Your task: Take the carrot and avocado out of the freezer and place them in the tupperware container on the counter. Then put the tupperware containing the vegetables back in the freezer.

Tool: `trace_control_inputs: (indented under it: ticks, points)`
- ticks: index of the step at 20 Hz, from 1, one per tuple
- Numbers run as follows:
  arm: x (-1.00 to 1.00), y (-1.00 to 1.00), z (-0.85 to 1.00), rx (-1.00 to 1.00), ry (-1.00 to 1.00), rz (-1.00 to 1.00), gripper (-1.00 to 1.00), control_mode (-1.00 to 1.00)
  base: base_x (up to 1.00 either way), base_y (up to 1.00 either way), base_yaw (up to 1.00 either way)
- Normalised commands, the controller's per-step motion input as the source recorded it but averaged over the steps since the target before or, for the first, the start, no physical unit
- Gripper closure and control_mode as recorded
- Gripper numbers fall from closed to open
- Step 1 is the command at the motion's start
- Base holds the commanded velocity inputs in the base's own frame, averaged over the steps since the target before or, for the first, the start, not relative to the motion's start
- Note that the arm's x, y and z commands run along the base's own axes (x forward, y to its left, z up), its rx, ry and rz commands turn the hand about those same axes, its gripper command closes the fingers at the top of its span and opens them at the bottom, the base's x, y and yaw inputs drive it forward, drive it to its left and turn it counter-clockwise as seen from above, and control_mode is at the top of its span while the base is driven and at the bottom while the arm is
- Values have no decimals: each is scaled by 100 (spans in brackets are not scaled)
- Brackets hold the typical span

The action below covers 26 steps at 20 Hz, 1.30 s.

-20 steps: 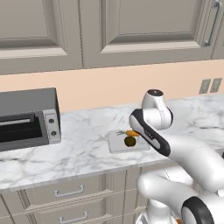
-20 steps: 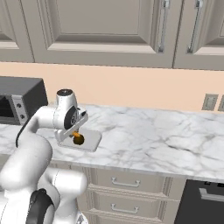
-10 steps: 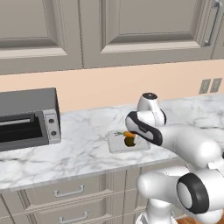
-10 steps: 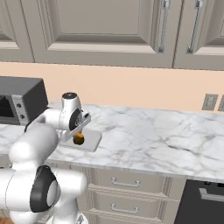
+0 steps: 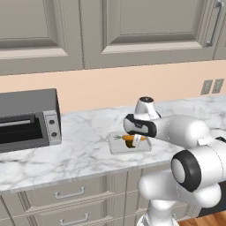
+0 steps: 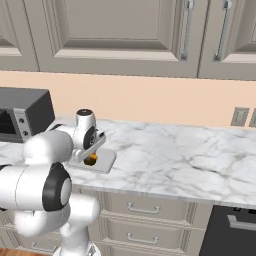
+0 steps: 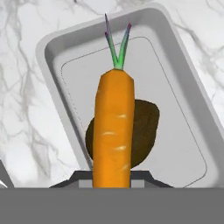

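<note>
Gripping the carrot (image 7: 113, 131) between narrowly set jaws, the end effector (image 7: 112, 178) is held low over the tupperware container (image 7: 57, 52). The carrot is seen in the hand view as a smooth, tapered, bright-orange stick with pale glossy patches and a short green forked stalk tipped in purple. Beneath it the avocado (image 7: 146, 127), a dark olive-brown rounded lump with a dull, matte skin, is seen lying inside the container. The container is a shallow pale grey-white plastic tray with low walls, rounded corners and a faint inset line around its floor. It is set on the tabletop (image 5: 84, 145), a white marble slab with grey veins, close to the front edge. In the left base view the carrot (image 5: 131, 138) is seen held level over the container (image 5: 115, 146), and the end effector (image 5: 137, 140) is partly covered by the arm. A boxy grey toaster oven (image 5: 26, 119) with a dark glass door is placed toward the tabletop's left end. Grey-beige panelled drawers (image 5: 70, 194) with slim metal handles are fitted below. No writing can be read on anything.
</note>
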Motion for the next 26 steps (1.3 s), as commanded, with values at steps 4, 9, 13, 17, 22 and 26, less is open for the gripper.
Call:
trace_control_inputs:
  ticks: [4, 9, 13, 17, 22, 26]
  points:
    - [14, 1, -15, 0, 0, 7, 100, -100, 0, 0, 0]
    - [0, 2, -1, 0, 0, 6, -100, -100, 0, 0, 0]
    - [0, 0, 3, 0, -2, 1, -100, -100, 0, 0, 0]
    - [0, 0, 37, 0, -5, 0, -100, -100, 0, 0, 0]
    - [-1, 11, 52, 0, 0, -1, -100, -100, 0, 0, 0]
    - [-11, 52, 0, 5, 0, -12, -100, -100, 0, 0, 0]
